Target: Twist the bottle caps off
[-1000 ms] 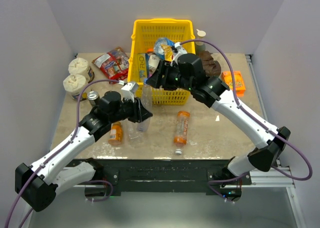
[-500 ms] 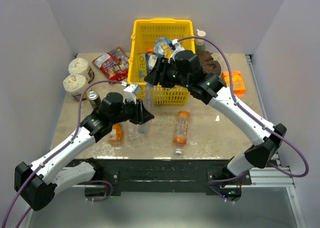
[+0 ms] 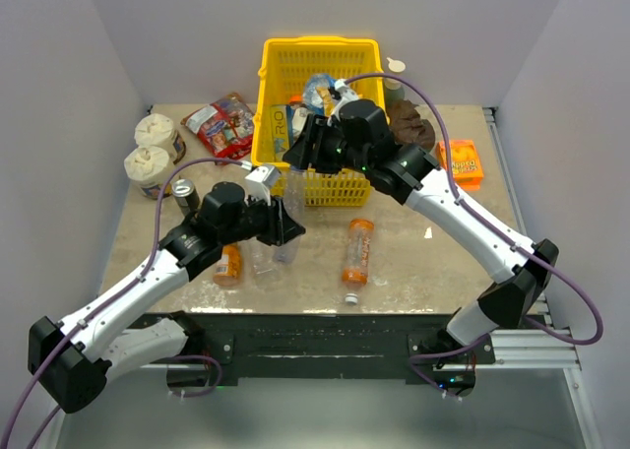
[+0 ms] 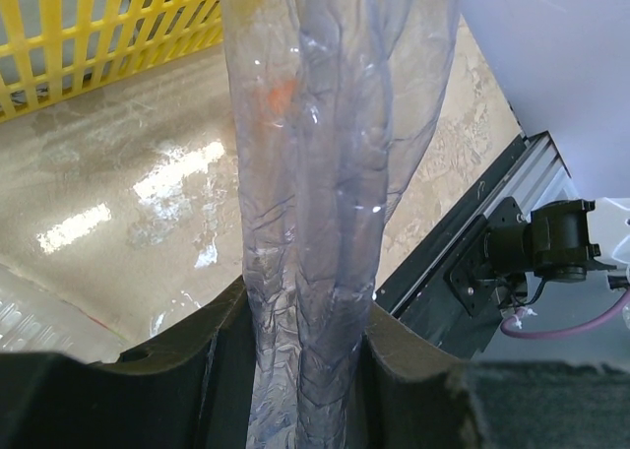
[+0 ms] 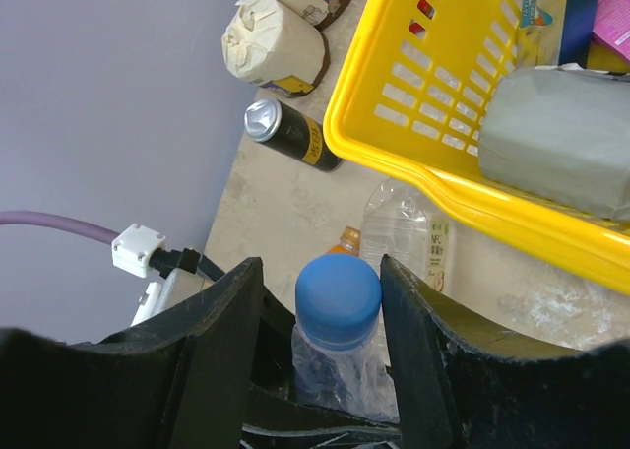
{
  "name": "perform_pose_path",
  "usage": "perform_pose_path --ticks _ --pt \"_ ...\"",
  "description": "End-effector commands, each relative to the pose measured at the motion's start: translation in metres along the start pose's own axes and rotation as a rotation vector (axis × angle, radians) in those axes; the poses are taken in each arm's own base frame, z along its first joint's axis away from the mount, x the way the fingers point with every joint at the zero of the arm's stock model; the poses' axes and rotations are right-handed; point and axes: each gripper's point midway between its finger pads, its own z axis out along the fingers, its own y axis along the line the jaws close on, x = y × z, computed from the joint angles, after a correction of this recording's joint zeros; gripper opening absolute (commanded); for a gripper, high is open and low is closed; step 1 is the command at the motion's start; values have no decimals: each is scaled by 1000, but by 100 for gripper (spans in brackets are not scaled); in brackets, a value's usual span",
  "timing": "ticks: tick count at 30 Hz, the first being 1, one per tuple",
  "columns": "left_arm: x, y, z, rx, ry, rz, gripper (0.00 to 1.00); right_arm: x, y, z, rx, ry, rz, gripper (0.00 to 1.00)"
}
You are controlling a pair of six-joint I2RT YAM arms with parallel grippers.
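Note:
My left gripper (image 4: 305, 321) is shut on the crumpled body of a clear bottle (image 4: 325, 124) and holds it upright above the table (image 3: 288, 188). Its blue cap (image 5: 338, 288) sits between the fingers of my right gripper (image 5: 323, 272). The jaws stand close on either side, with a small gap on the left. In the top view the right gripper (image 3: 303, 154) hangs over the bottle's top. On the table lie another clear bottle (image 3: 264, 262), a small orange juice bottle (image 3: 228, 262) and a tall orange-label bottle (image 3: 357, 252). The tall bottle's white cap (image 3: 351, 298) lies near the front edge.
A yellow basket (image 3: 320, 75) full of packets stands at the back, just behind the held bottle. A dark can (image 3: 184, 191) and two white tubs (image 3: 157, 131) stand at the left. Snack packets (image 3: 224, 122) and an orange box (image 3: 460, 161) lie at the back.
My right gripper has moved left and down over the top of the held bottle, and its jaws have narrowed round the blue cap. The left arm has held still.

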Motion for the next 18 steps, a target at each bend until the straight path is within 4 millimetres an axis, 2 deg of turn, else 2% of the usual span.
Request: perform_pose_path --ticks 1,9,13,18 --pt "-22 -15 -1 35 -54 55 30 -13 23 -1 -76 -35 0 54" --pt "-22 -16 0 32 -51 61 29 -9 18 1 -62 -27 -5 49" --pt "-23 -18 -1 37 -59 63 29 -6 15 3 -56 -24 -7 36" --pt "-23 -20 -1 54 -65 68 29 -1 12 2 -69 -21 -20 28"
